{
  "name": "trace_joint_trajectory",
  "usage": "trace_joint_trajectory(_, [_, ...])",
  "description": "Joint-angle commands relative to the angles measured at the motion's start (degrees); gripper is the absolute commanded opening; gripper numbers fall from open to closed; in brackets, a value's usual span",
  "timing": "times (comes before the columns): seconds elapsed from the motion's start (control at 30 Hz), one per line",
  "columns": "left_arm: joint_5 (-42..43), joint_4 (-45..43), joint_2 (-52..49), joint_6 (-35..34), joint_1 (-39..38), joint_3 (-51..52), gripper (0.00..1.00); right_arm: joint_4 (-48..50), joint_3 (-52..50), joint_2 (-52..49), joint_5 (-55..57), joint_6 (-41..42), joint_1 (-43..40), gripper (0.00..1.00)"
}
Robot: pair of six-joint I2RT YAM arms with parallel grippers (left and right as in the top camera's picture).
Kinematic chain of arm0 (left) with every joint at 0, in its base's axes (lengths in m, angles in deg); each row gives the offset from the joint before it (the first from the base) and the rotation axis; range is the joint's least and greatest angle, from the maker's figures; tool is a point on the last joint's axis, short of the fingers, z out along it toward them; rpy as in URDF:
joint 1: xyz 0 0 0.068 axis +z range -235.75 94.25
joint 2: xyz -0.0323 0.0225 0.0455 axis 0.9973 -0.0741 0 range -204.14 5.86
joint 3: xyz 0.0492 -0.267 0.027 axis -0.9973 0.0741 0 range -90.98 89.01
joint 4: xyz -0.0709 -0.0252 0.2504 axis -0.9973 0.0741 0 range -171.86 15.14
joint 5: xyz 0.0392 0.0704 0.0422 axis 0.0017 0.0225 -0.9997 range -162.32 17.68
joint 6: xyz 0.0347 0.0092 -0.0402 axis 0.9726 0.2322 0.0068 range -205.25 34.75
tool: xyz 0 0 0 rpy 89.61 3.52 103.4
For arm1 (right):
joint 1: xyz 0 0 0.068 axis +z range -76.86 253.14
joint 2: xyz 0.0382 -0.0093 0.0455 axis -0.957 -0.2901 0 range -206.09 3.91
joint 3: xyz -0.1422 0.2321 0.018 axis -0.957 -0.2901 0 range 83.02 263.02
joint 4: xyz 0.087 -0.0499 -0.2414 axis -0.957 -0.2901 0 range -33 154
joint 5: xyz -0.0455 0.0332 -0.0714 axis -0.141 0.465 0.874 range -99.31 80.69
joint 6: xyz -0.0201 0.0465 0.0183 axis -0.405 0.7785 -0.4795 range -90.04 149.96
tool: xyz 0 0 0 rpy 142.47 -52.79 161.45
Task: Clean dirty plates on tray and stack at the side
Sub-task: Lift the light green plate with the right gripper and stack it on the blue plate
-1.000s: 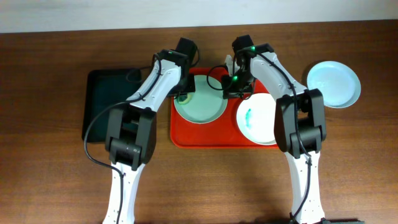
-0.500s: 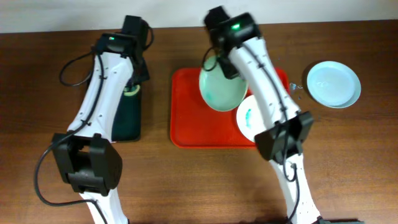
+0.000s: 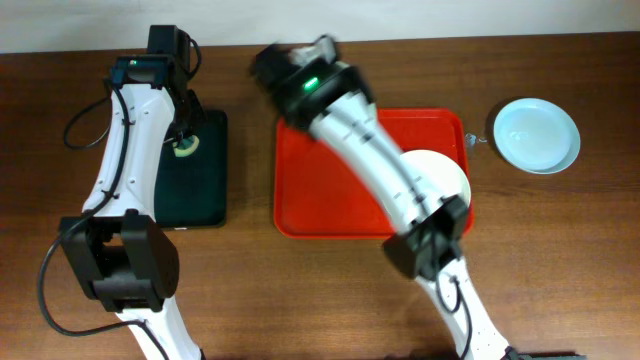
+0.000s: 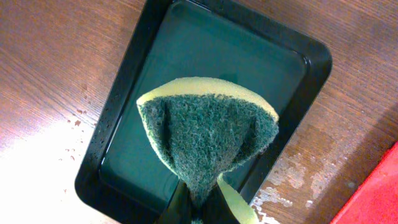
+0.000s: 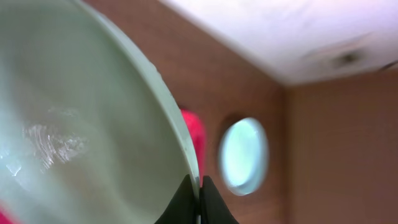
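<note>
Dark brown wooden table (image 3: 560, 280), pale wall (image 3: 420, 15) strip along far edge, bright glare on wood

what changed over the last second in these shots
The left gripper carried the sponge off the mint green plate, leftward to above the black tray. The right gripper, shut on that plate's rim, lifted it off the red tray. The white plate on the tray and the blue plate on the table stayed put.
</note>
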Motion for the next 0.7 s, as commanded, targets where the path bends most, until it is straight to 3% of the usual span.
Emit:
trace_joint_trajectory(0.0, [0.4,-0.1,-0.1,-0.7,0.2,0.6,0.0,1.3,1.2,0.8,-38.4,-6.4,-14.8,0.04])
trace_joint_trajectory(0.03, [0.4,-0.1,-0.1,-0.7,0.2,0.6,0.0,0.7,1.2,0.8,-52.2,-8.1,-21.7,0.04])
trace_joint_trajectory(0.07, [0.4,-0.1,-0.1,-0.7,0.2,0.6,0.0,-0.2,1.2,0.8,-58.5,-8.0,-27.6,0.04])
trace_joint_trajectory(0.3, [0.4,-3.9,-0.1,-0.7,0.2,4.3,0.0,-3.4,-0.3,0.5,-59.7,-8.0,-57.6,0.04])
trace_joint_trajectory(0.47, [0.7,-5.2,-0.2,-0.7,0.2,5.4,0.0,3.2,-10.4,0.5,-58.1,-8.0,-67.3,0.04])
trace_joint_trajectory(0.63, [1.1,-5.3,-0.2,-0.7,0.2,5.4,0.0,11.6,-22.2,0.5,-58.0,-7.8,-71.9,0.04])
trace_joint_trajectory(0.67, [1.9,-5.3,-0.2,-0.7,0.2,5.4,0.0,13.0,-23.3,0.5,-58.0,-8.0,-71.9,0.09])
